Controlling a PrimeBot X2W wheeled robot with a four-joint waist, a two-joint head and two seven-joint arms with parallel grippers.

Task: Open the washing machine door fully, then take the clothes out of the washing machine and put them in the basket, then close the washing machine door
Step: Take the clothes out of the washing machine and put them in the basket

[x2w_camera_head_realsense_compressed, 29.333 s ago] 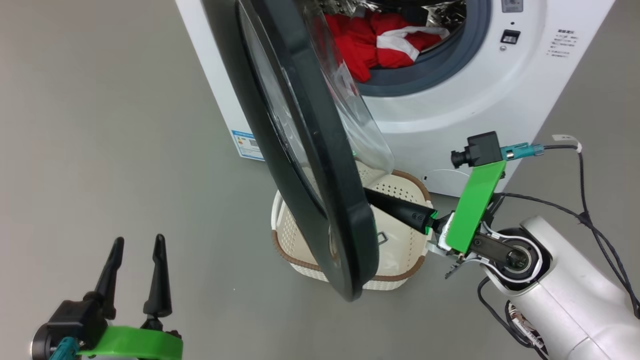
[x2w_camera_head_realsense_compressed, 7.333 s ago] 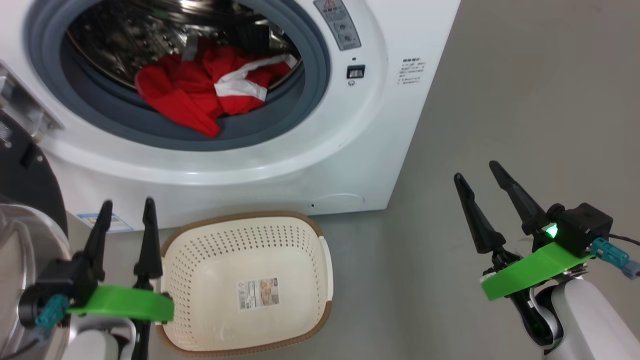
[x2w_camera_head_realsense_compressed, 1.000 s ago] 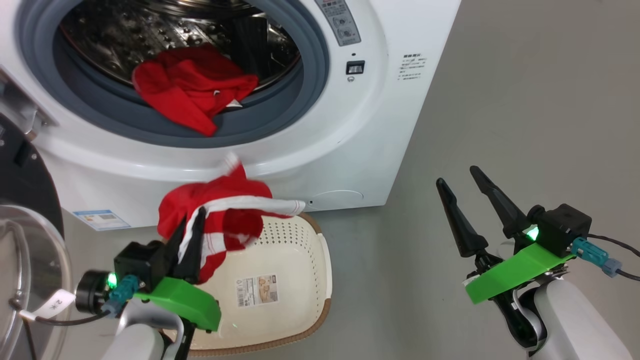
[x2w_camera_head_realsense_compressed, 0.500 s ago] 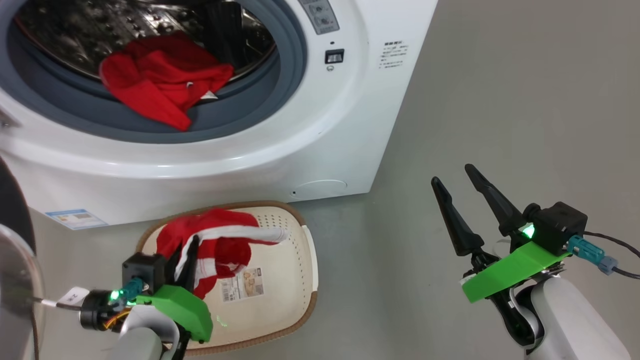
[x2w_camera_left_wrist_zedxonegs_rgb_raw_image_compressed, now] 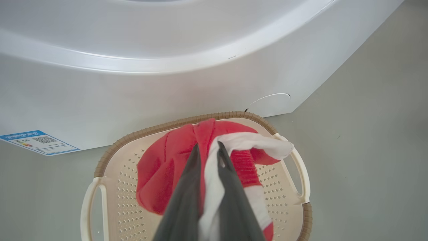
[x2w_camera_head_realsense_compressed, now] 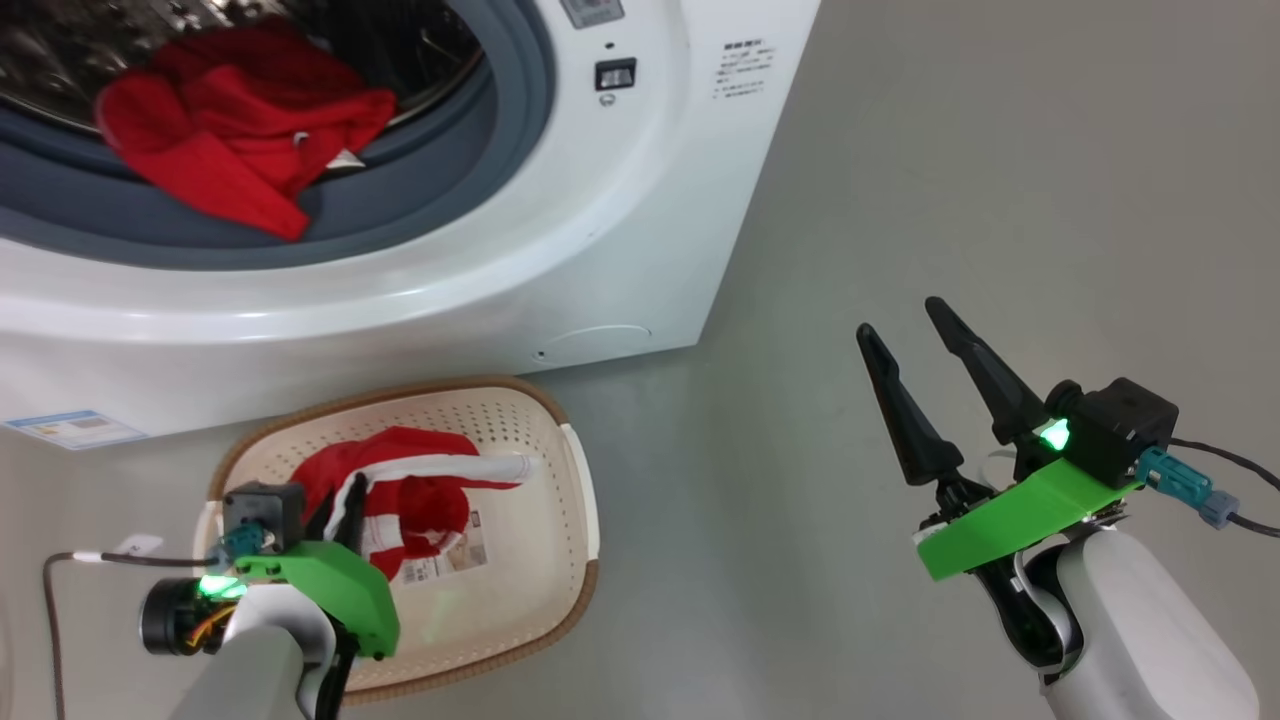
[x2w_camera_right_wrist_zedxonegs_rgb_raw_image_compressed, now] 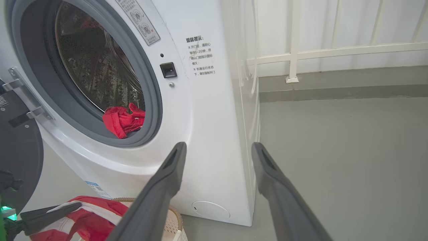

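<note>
1. My left pincer (x2w_camera_left_wrist_zedxonegs_rgb_raw_image_compressed: pixel 207 146) is pinched tight on a garment (x2w_camera_left_wrist_zedxonegs_rgb_raw_image_compressed: pixel 160 174). It has a red body and a white sleeve, and the white strip runs right between the fingers.
2. The bit that matters: the basket (x2w_camera_head_realsense_compressed: pixel 400 386) sits straight below that pincer, on the floor (x2w_camera_head_realsense_compressed: pixel 900 150) just in front of the washing machine (x2w_camera_head_realsense_compressed: pixel 450 290). The garment hangs inside the brown rim, so I reckon letting go is all the next move needs. Can't tell if the cloth touches the basket's bottom.
3. The white sleeve sticks out sideways toward the basket's right handle. That's roughly along the basket's long axis, which runs parallel to the machine's front. My guess is it might flop over the rim at that end.
4. My right pincer (x2w_camera_head_realsense_compressed: pixel 900 318) is spread wide with nothing in it. It hovers over bare floor off the machine's right front corner, well apart from the basket, so left is the nearer arm by far.
5. More clothes (x2w_camera_head_realsense_compressed: pixel 220 130) sit in the drum, a crumpled red heap draped over the lower lip of the grey rubber gasket. That's up and away from my left pincer.
6. Textures:
   - The fabric is soft and floppy, ribbed in one patch.
   - The basket is stiff perforated cream plastic with a woven-look rim.
   - The machine is smooth glossy white and the drum is dimpled steel.
   - The door (x2w_camera_right_wrist_zedxonegs_rgb_raw_image_compressed: pixel 20 157) is glossy black, swung open on the hinge side at my left.
</note>
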